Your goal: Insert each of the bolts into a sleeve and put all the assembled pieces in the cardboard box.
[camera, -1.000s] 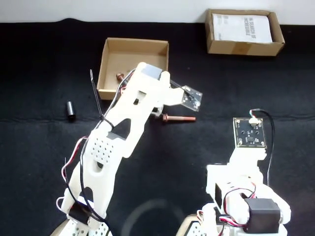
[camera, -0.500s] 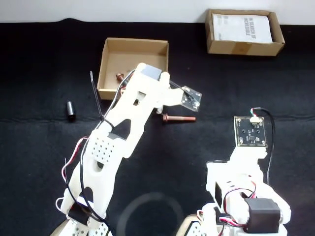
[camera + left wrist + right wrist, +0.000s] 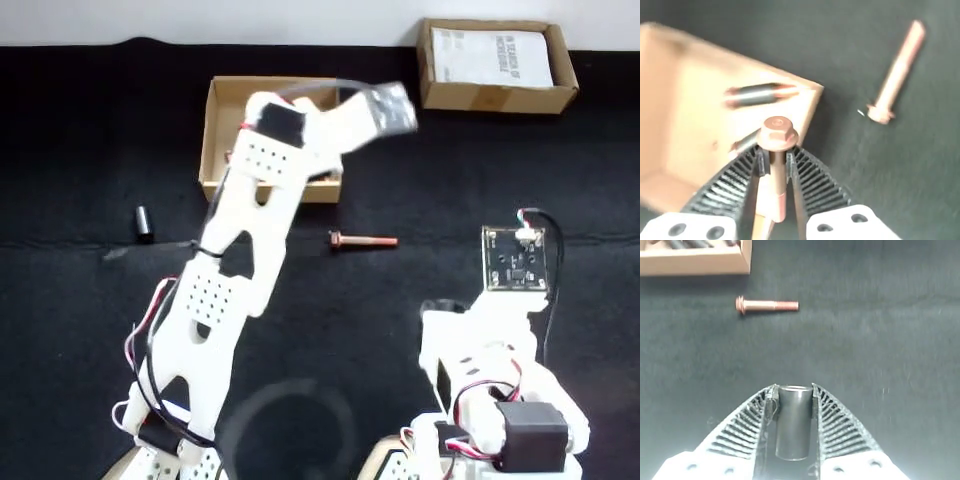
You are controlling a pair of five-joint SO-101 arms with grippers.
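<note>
My left gripper is shut on a copper bolt, held head-up beside the near corner of the cardboard box. An assembled bolt-and-sleeve piece lies inside that box. My right gripper is shut on a dark sleeve well above the black mat. A loose copper bolt lies on the mat between the arms, also seen as the bolt ahead of the right gripper. Another dark sleeve stands at the left. The left arm covers part of the box.
A second cardboard box holding a white sheet sits at the back right. The black mat ends at a white strip along the far edge. The right arm's camera board is near the front right.
The left arm has swung from above the loose bolt to over the cardboard box's near edge. The right arm shifted slightly. The loose bolt and left sleeve stayed put.
</note>
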